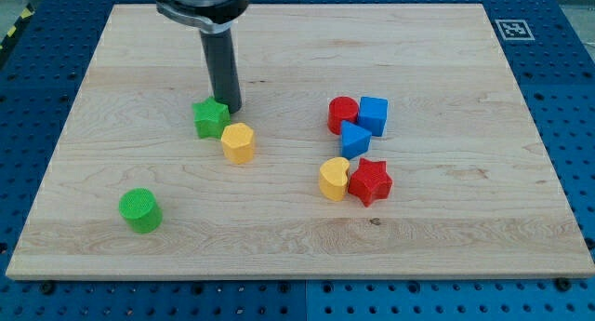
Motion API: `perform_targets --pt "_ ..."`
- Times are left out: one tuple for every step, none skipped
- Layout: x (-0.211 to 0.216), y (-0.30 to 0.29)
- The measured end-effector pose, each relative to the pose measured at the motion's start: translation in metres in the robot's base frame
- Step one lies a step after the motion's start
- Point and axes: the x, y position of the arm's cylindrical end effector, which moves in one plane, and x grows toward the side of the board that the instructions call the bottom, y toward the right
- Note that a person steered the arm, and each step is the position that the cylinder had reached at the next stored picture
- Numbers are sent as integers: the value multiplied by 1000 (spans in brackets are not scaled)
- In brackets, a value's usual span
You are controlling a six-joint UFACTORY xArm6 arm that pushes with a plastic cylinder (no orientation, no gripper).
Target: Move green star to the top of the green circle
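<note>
Green star-shaped block (211,117) sits on the wooden desk (446,237), up and right of the green round block (140,210), well apart; our tip (231,109) touches the star's upper right; we carry no gripper; a yellow block (238,142) lies just beside the star.

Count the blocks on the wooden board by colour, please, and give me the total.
Green: 2, the green star and the green circle
Yellow: 2, the yellow hexagon and the yellow heart
Red: 2, the red cylinder and the red star
Blue: 2, the blue cube and the blue triangle
Total: 8
</note>
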Motion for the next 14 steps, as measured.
perform_targets --pt "-2 -1" --pt "-9 -1" --pt "-16 -1" --pt "-21 -1" --pt "-22 -1" --pt "-22 -1" --pt "-22 -13" --pt "-22 -21" --pt "-12 -13" --pt "-14 3" --pt "7 -5" --pt "10 -30" --pt "18 -40" --pt "26 -26"
